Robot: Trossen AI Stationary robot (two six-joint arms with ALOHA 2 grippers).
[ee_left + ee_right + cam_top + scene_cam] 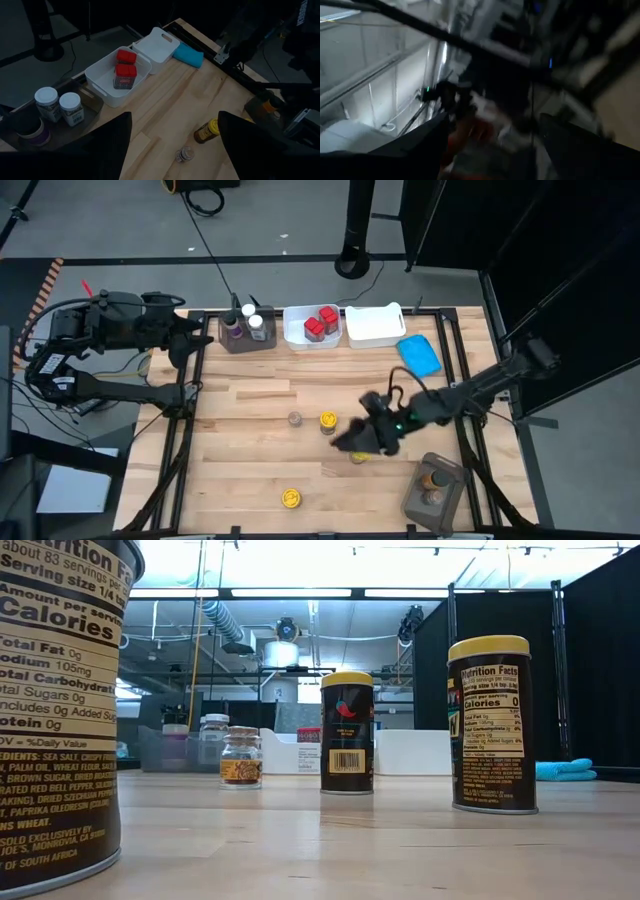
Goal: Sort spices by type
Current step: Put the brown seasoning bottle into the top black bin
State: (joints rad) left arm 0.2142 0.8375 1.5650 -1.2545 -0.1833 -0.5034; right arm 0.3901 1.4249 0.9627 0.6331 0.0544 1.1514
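Note:
Three dark jars with yellow lids stand on the table: one at the middle, one at the near edge, one just under my right gripper. A small clear jar stands left of the middle one. My right gripper is open and held above the table; it does not show in the low view. My left gripper is open, hovering over the table's far left.
Along the far edge stand a grey bin with white-capped jars, a white tub with red-capped jars, another white tub and a blue cloth. A grey bin with brown jars sits near right.

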